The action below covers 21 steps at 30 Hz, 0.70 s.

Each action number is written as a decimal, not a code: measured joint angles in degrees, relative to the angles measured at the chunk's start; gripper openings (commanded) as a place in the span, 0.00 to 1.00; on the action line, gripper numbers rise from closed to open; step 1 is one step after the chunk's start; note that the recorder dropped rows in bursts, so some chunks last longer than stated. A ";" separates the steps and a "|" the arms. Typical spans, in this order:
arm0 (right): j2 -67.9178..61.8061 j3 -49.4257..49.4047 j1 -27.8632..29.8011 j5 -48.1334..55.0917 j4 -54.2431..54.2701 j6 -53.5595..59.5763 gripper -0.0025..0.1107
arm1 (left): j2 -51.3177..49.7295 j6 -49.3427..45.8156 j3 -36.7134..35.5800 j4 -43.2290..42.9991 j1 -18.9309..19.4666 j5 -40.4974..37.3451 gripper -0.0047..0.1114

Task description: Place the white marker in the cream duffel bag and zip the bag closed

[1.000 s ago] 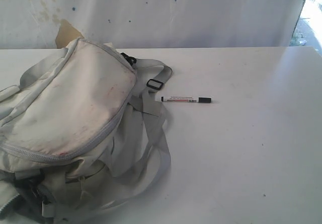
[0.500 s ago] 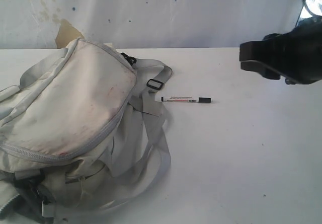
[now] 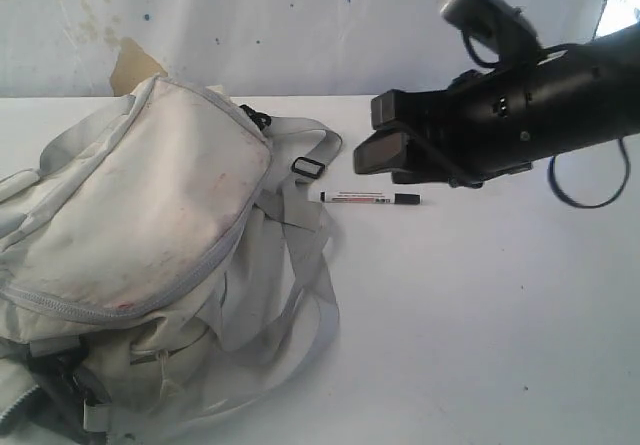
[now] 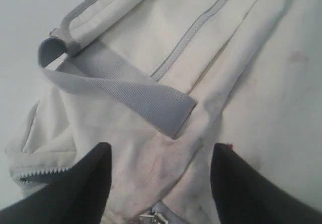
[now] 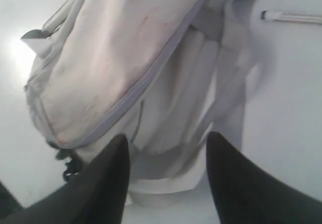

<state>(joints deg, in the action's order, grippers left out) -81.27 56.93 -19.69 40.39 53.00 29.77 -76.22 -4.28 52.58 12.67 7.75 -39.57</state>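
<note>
Item: white marker (image 3: 370,198) on white table (image 3: 480,315), beside cream duffel bag (image 3: 140,225).

The marker is laid flat at the bag's 3 o'clock in the exterior view, just clear of the grey straps (image 3: 300,255), with its black cap turned to 3 o'clock. A red-striped label is printed on the barrel, but the lettering is too small to be read. A black buckle (image 3: 308,167) is seen at the marker's 10 o'clock. The right gripper (image 3: 375,133) is placed at the marker's 12 o'clock, fingers spread with nothing held. The left gripper (image 4: 161,151) is spread over the bag's stained fabric, also gripping nothing.
</note>
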 measured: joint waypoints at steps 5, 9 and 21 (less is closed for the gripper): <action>-6.67 0.08 -2.96 4.02 9.49 10.23 0.42 | -3.44 -4.37 -1.80 3.44 0.00 3.17 0.57; -10.68 0.56 -7.72 4.38 13.30 10.94 0.42 | -7.57 -4.85 -1.88 6.00 0.00 3.48 0.57; -18.13 2.93 -19.07 -7.11 14.15 10.38 0.42 | -15.41 -13.76 -1.88 14.90 0.00 6.13 0.57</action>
<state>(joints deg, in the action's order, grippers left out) -99.41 59.87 -38.77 33.27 67.15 40.16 -91.62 -18.05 50.70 27.57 7.75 -33.44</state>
